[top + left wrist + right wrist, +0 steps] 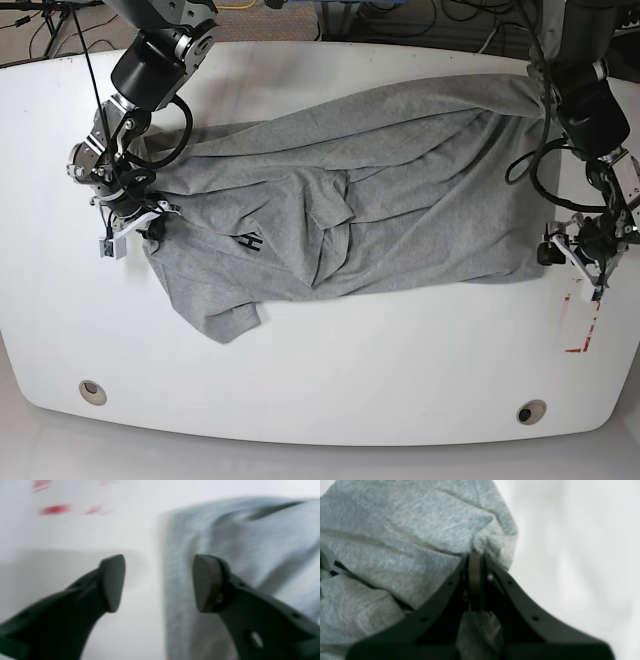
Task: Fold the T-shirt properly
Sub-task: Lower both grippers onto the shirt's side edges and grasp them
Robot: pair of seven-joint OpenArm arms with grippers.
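Observation:
The grey T-shirt (380, 190) lies rumpled across the middle of the white table, with a bit of black lettering (250, 241) showing among its folds. My right gripper (475, 555) is shut on a pinch of the shirt's cloth (402, 537); in the base view it (152, 222) sits at the shirt's left edge. My left gripper (160, 582) is open, low over the shirt's edge (225, 530), one finger (207, 582) above the cloth and the other (112, 582) above bare table. In the base view it (553, 252) is at the shirt's lower right corner.
The white table (330, 370) has two round holes near its front edge (92, 391) (531, 411). Red marks (580, 330) lie on the table by the left gripper, blurred red marks (55, 509) in the left wrist view. Cables lie beyond the far edge.

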